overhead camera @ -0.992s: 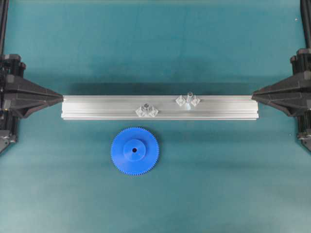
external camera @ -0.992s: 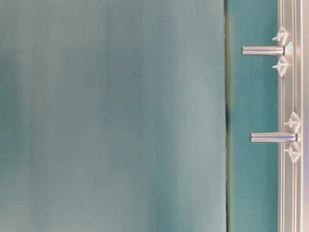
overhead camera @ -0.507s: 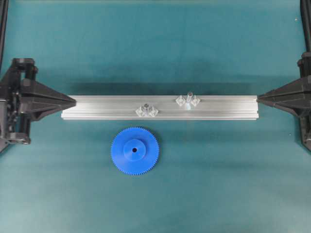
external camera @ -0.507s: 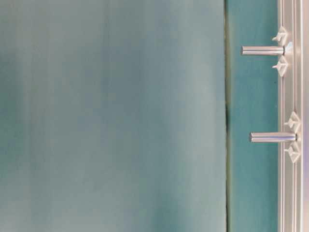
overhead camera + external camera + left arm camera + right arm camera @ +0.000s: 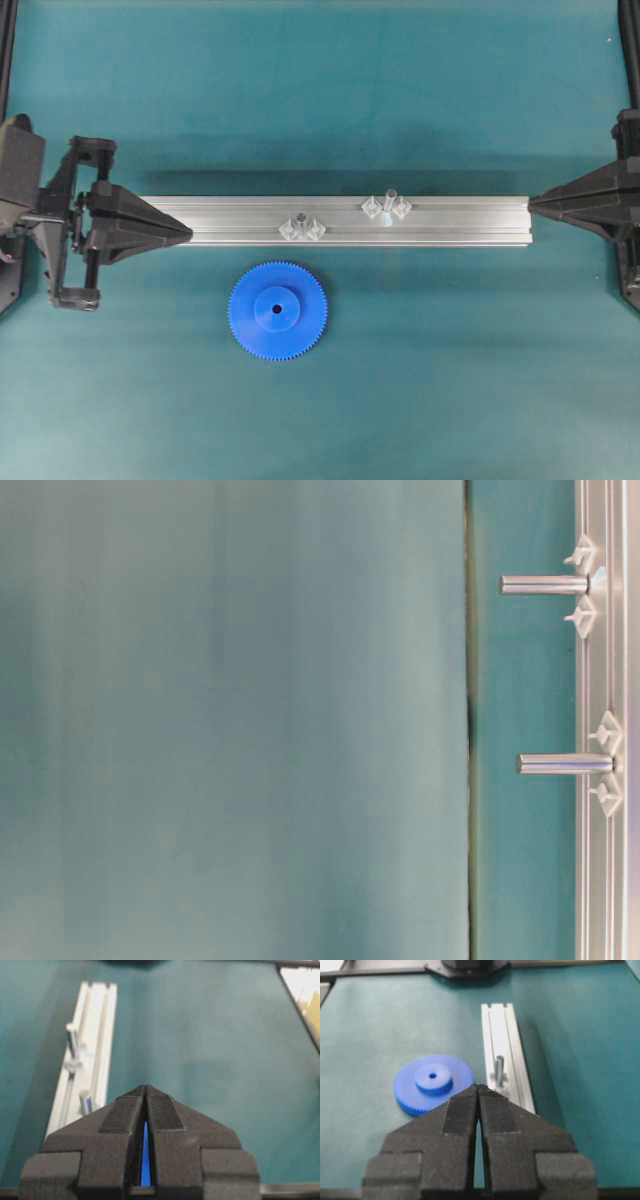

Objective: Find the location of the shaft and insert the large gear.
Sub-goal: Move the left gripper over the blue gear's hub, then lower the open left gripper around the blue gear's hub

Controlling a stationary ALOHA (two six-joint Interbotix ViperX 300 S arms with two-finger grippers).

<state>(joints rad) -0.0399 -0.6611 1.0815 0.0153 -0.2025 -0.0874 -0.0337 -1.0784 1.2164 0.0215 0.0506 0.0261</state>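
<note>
The large gear point(image 5: 277, 311) lies flat on the teal mat in front of the aluminium rail point(image 5: 450, 222); it also shows in the right wrist view point(image 5: 434, 1082). The shaft point(image 5: 390, 198) stands on the rail right of its middle, beyond two clear feet, and shows as the shaft point(image 5: 499, 1067) and the farther pin point(image 5: 72, 1040). My left gripper point(image 5: 188, 232) is shut, tips over the rail's left end point(image 5: 146, 1087); a blue sliver shows through its slit. My right gripper point(image 5: 531, 205) is shut at the rail's right end point(image 5: 478, 1086). Neither holds anything.
A second, shorter pin point(image 5: 299, 222) sits between its own clear feet left of the rail's middle, nearest my left gripper point(image 5: 85, 1101). The table-level view shows both pins point(image 5: 545, 584) point(image 5: 565, 764) standing out from the rail. Arm bases flank the mat.
My left gripper has moved right, from the mat's left edge to over the rail's left end. The right gripper drew back slightly to the right. Gear and rail have not moved.
</note>
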